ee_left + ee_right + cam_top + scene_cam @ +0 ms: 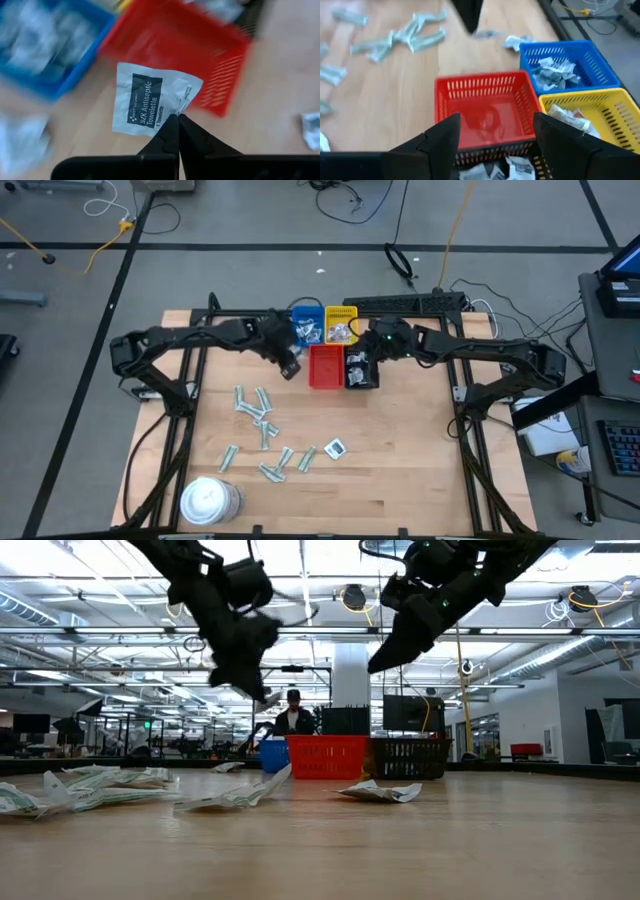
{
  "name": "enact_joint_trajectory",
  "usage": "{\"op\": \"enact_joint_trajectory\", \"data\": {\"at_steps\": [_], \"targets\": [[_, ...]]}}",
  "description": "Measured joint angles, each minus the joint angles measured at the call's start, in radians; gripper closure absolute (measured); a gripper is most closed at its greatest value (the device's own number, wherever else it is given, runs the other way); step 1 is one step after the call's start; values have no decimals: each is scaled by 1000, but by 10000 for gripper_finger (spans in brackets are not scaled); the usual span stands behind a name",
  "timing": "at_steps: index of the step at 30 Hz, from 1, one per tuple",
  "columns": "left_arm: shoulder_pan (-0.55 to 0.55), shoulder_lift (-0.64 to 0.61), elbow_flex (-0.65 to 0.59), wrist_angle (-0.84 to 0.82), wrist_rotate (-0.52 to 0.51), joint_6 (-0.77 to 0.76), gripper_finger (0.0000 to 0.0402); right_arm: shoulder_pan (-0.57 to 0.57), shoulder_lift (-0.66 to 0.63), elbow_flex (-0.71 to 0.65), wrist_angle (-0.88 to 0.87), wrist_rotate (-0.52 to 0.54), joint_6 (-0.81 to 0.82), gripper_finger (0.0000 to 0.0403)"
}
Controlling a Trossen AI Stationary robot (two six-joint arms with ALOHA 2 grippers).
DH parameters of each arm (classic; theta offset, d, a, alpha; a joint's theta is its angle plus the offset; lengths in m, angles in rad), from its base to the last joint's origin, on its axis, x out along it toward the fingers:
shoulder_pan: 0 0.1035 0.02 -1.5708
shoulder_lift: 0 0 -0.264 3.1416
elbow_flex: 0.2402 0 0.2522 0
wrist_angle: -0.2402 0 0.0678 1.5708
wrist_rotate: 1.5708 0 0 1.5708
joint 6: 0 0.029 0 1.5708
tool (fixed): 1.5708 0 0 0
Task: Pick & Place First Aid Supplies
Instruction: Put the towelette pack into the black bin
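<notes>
My left gripper [176, 116] is shut on a white antiseptic towelette packet [150, 100] with a dark label. It hangs in the air just left of the red tray [325, 367], near the blue tray [306, 326]. My right gripper [495, 130] stands open above the red tray [485, 112] and the black tray [361, 372], holding nothing. More first aid supplies lie flat on the table: pale grey-green strips [258, 412] and a white square packet [336, 447]. Others fill the blue tray and the yellow tray [341, 326]. My left gripper pinches the towelette packet by its edge [177, 107], close to one corner, between the two fingertips. The fingers slant down from the table's left side. The packet is lifted clear of the table and stands out flat beyond the fingertips, label showing.
A round white tub [210, 500] stands at the near left corner. The trays sit together at the table's far middle. Bare wood lies on the right half of the table [400, 460]. A person [293, 715] shows in the room beyond.
</notes>
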Motion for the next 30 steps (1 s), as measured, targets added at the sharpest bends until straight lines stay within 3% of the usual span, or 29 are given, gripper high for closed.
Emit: {"op": "enact_joint_trajectory", "data": {"at_steps": [6, 10, 17, 24, 30], "targets": [[-42, 0, 1, 159, 163, 198, 401, 4, -2, 0, 63, -16, 39, 156], [-46, 0, 1, 318, 318, 219, 401, 23, -4, 0, 135, -107, 34, 156], [-48, 0, 1, 455, 578, 179, 401, 81, -3, 0, 261, -110, 34, 156], [-62, 0, 1, 455, 640, 158, 401, 144, -3, 0, 334, -209, 84, 156], [-83, 0, 1, 520, 644, 125, 401, 174, 12, 0, 343, -154, 83, 157]]}}
